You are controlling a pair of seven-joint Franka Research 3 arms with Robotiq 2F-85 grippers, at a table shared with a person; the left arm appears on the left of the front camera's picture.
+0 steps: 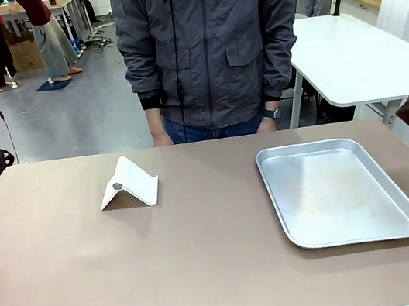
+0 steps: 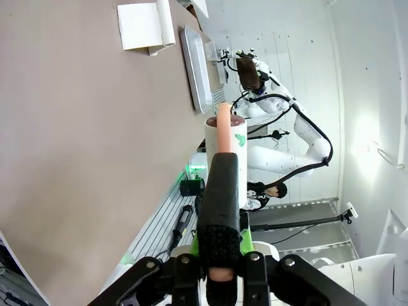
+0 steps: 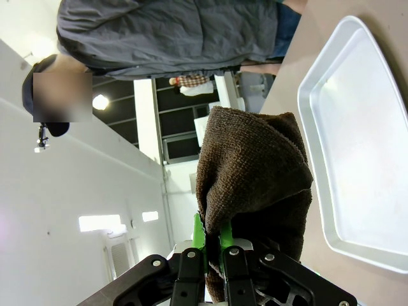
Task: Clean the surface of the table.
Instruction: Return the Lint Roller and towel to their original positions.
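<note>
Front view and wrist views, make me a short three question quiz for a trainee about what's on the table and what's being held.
1. True or false: the brown cloth lies in the metal tray.
2. The fingers of the right gripper clamp: A) the brown cloth, B) a sponge, C) nothing.
3. Fill in: on the table, the white folded stand sits to the tray's ____ in the front view.
Key: 1 false; 2 A; 3 left.
</note>
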